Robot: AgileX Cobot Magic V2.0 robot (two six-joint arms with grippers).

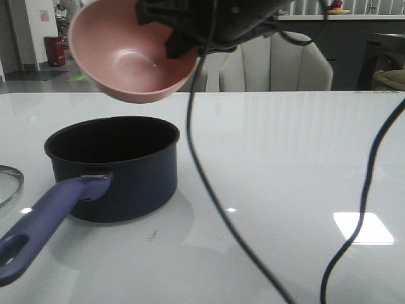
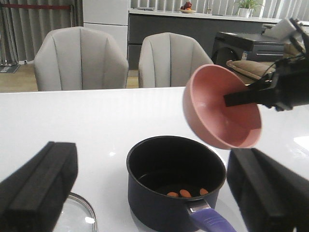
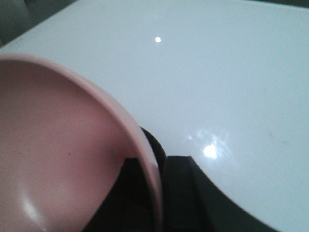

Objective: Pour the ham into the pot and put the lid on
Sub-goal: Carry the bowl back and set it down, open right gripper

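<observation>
Your right tool [image 3: 157, 169] is closed on the rim of the pink bowl [image 1: 130, 57], one finger inside and one outside, and it holds the bowl tilted in the air above the pot [image 1: 114, 168]. The bowl looks empty in all three views. The ham [image 2: 186, 193] lies on the black bottom of the pot, three small orange pieces near the handle [image 1: 44, 225] side. So I judge the pouring step is finished, or almost finished.

Your left tool [image 2: 152, 193] is wide open and holds nothing; its two dark fingers [image 2: 38, 186] stand on either side of the pot in its own camera. The lid [image 2: 77, 217] rests flat on the surface just beside the pot, on the robot's left.

The next move, in my opinion, asks you to take the bowl away from above the pot and put it down on a free part of the surface, then to grasp the lid by its knob and place it level on the pot. The knob is not visible in any picture, so you must find it first.

The front view cannot show the inside bottom of the pot, so the ham is hidden there; only the left wrist view shows it. The right wrist view shows the grip on the rim closely, but only a bit of the pot.
</observation>
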